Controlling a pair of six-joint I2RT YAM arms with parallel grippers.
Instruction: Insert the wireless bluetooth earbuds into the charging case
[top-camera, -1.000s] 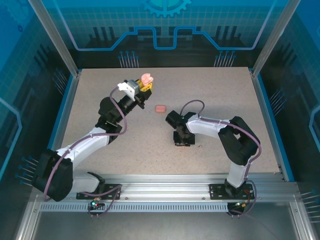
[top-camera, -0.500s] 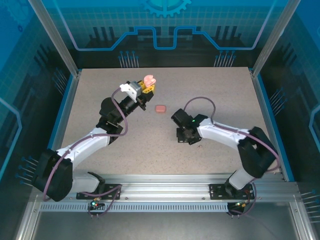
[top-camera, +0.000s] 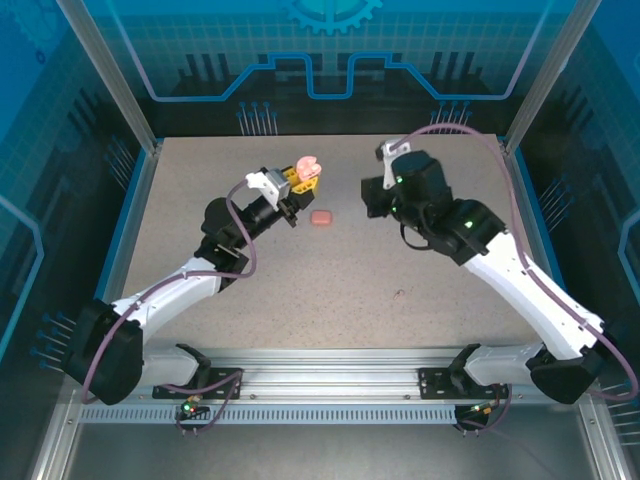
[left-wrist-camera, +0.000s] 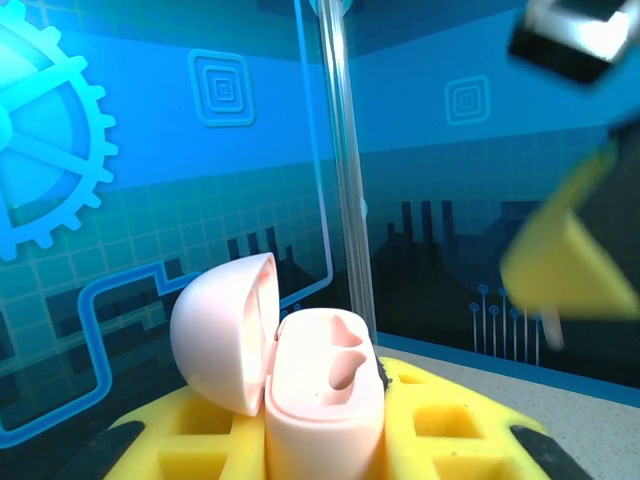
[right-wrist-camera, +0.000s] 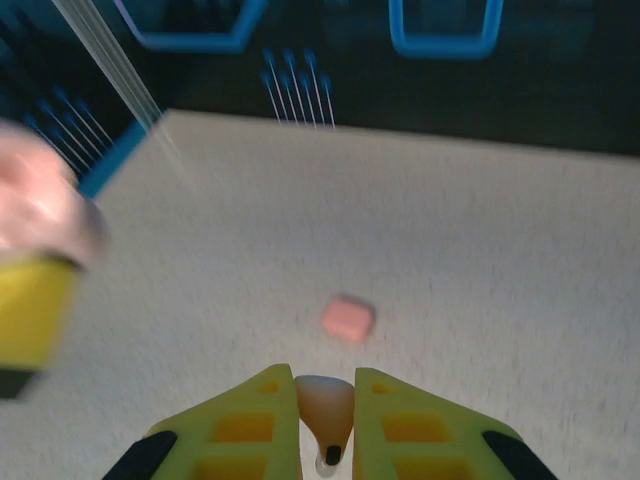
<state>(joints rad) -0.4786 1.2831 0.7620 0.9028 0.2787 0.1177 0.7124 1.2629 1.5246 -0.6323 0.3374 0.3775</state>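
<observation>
Charging case (left-wrist-camera: 325, 390) open, apparently empty, clamped in left gripper (top-camera: 298, 176); one earbud (right-wrist-camera: 323, 402) pinched in right gripper (right-wrist-camera: 325, 385), second earbud (top-camera: 321, 216) lying on table away from case.

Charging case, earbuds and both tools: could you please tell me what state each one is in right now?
charging case, lid open, upright, gripped and lifted.
left tool, shut on the charging case.
held earbud, pinched in the air.
right tool, shut on the held earbud.
second earbud, lying loose on the table.
</observation>
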